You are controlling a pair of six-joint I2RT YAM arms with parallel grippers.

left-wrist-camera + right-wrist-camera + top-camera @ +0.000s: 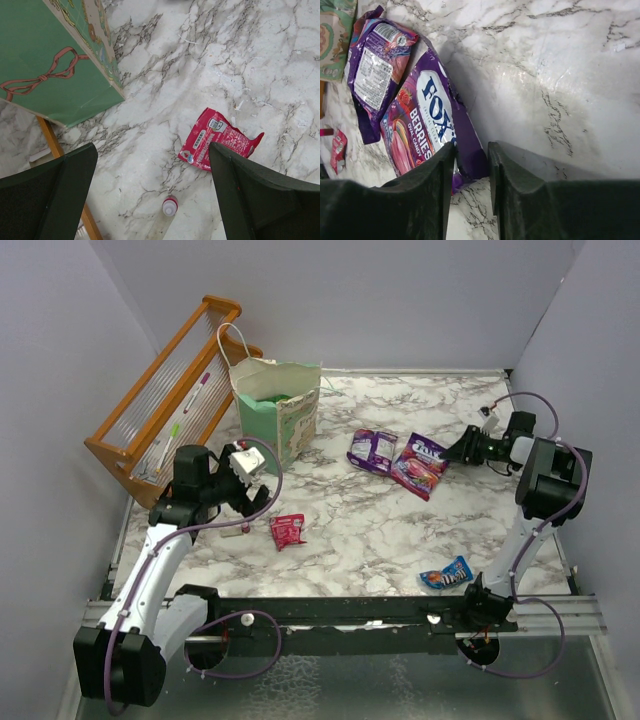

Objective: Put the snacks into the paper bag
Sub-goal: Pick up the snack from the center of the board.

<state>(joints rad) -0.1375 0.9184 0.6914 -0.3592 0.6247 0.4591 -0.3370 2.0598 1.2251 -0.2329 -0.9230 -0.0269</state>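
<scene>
Left gripper [252, 495]: jaws wide apart, nothing between them. It hangs above the surface [360, 540] just in front of the bag [275, 410]. In the wrist view the left gripper [152, 150] frames bare marble, with the red packet [217, 140] lying flat near its right finger [260, 195] and a small red-capped tube [170, 205] below.

Right gripper [471, 150]: jaws close together, one on each side of the near edge of the Fox's packet [427, 125]. Whether they actually pinch it cannot be told. The packet lies flat on the surface.

Snacks: a second purple packet [375, 70] lies just beside the Fox's packet, overlapping its far end. The blue packet [447, 575] lies alone near the right arm's base, well apart from the others.

Bag: upright at the back left, mouth open, beside the orange rack [170, 400].
</scene>
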